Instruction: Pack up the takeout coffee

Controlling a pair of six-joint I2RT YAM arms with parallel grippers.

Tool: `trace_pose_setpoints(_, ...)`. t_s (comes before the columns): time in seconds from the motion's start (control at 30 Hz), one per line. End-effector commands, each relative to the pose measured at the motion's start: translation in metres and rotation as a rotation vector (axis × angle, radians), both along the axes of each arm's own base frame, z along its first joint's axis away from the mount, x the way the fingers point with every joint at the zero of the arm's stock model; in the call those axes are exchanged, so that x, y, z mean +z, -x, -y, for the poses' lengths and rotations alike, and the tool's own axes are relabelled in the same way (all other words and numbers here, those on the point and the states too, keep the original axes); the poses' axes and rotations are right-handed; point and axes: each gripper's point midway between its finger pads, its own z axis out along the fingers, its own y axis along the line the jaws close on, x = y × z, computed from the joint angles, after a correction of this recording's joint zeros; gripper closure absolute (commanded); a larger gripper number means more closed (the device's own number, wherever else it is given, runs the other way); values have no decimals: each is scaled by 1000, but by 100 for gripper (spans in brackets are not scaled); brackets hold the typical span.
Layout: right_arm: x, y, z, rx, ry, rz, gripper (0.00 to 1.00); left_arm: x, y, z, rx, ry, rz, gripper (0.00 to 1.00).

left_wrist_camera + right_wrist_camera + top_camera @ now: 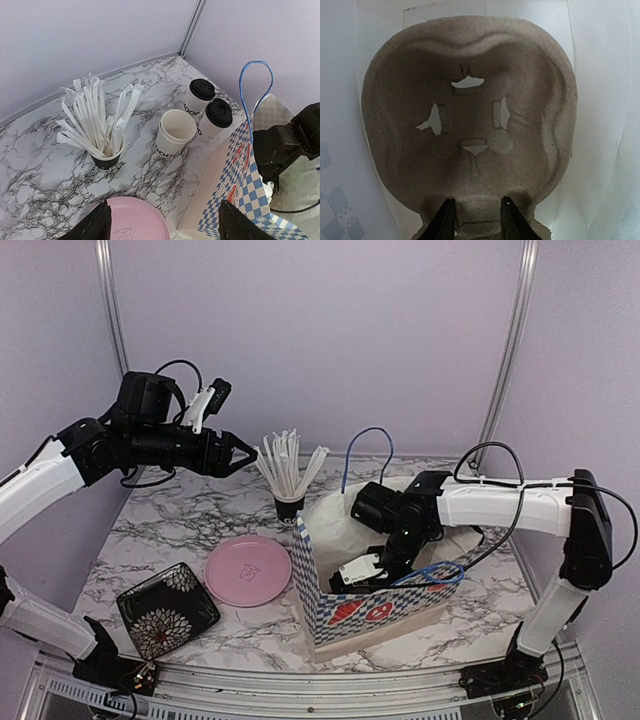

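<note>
early stage | my right gripper [477, 200] releases the pulp cup carrier [470, 115] inside the checked bag [340, 610] | left gripper [247, 453] wide open, empty | I judge three coffee cups [200, 95] unpacked, one lidless

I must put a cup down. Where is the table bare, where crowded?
Bare: the marble left of the stick cup, behind the pink plate and black dish. Crowded: right of the stick cup, beside the bag, where three coffee cups stand.

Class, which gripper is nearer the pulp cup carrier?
Right. The right gripper releases the carrier at its middle inside the bag; the left gripper hovers outside, left of the stick cup.
</note>
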Motion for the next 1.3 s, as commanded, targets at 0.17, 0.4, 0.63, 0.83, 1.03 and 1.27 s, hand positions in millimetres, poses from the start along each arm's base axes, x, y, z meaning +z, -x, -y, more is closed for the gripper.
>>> trace_pose_setpoints(0.17, 24, -4, -14, -19, -101, 55, 54, -8, -1, 17, -67, 28, -34, 29)
trace_pose_setpoints(0.4, 87, 6, -24, 17, -256, 67, 49, 15, 48, 57, -338, 56, 34, 30)
trace_pose_setpoints(0.63, 176, 13, -25, 59, -502, 167, 44, 19, 77, 95, -481, 7, 59, 29)
trace_pose_setpoints(0.83, 224, -2, -4, 17, -619, 256, 43, 3, 73, 126, -501, -82, 67, 29)
trace_pose_setpoints(1.03, 274, -39, 33, -118, -770, 344, 43, -13, 71, 157, -537, -147, 54, 36)
trace_pose_setpoints(1.27, 284, -100, 77, -370, -794, 409, 44, -32, 66, 169, -536, -221, 19, 53)
